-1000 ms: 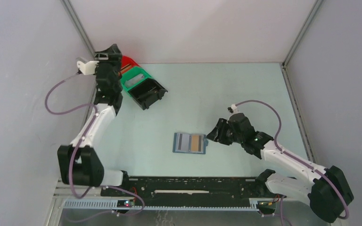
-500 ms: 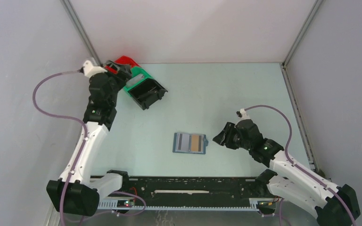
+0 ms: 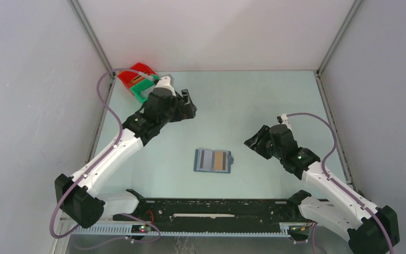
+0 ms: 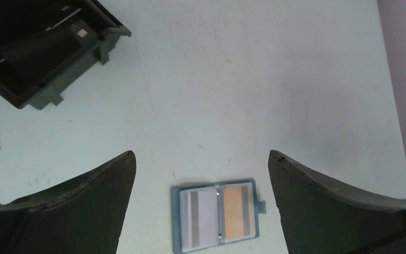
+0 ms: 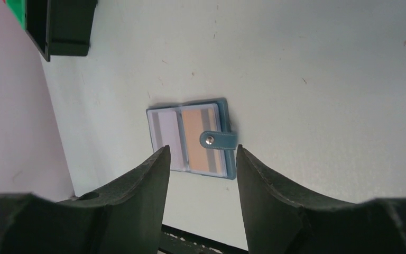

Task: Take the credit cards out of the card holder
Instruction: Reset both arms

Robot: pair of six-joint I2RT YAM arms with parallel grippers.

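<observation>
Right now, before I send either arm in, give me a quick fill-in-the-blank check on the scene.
1. The card holder lies ___, inside facing up, on the table.
2. The left gripper and the right gripper each hold ___.
3. The holder's two inner panels are grey and ___.
Missing words: open; nothing; tan.

Wallet [image 3: 213, 161] flat on the table [image 3: 264, 100], centre front; bins [image 3: 134, 74] far-left corner, left gripper [image 3: 190, 108] near them; right gripper [image 3: 254, 143] right of wallet.
</observation>
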